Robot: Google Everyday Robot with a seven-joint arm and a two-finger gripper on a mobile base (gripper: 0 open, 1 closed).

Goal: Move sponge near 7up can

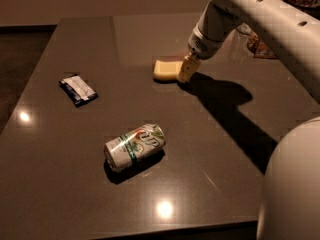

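The pale yellow sponge [167,69] lies flat on the dark table [75,194] toward the back middle. My gripper [185,70] hangs from the white arm at the sponge's right end, its yellow fingertips right against the sponge. The 7up can [134,146], silver-white with a green band, lies on its side nearer the front, well apart from the sponge.
A dark blue-and-white packet [78,89] lies at the left of the table. A glass jar [260,44] stands at the back right, partly behind the arm. The robot's white body [292,184] fills the right front corner.
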